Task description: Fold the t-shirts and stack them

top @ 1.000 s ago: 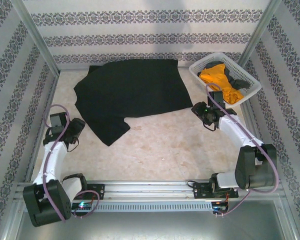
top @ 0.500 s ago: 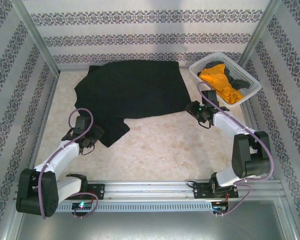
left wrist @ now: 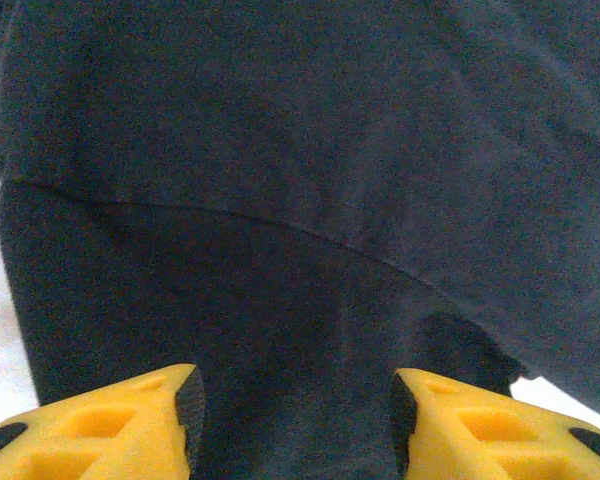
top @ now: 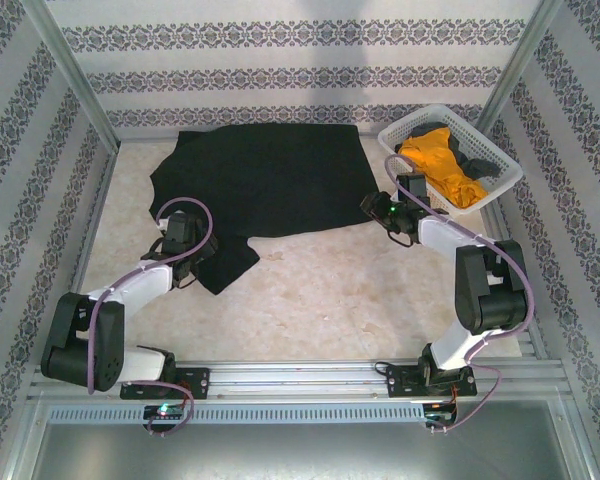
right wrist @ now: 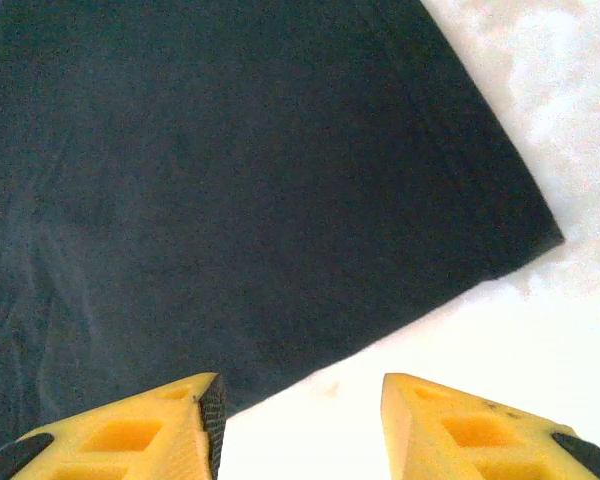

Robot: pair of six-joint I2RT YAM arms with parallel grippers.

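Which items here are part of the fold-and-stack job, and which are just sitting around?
Job: black t-shirt, spread on the table; orange-yellow t-shirt and dark t-shirt, both in the white basket.
Just there: the white basket itself; the table.

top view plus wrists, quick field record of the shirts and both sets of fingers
black t-shirt: spread out on the table, far centre
orange-yellow t-shirt: crumpled in the white basket, far right
dark t-shirt: in the basket, beside the orange-yellow one
left fingers: open, over the black sleeve
right fingers: open, over the black shirt's near right edge
folded: none yet
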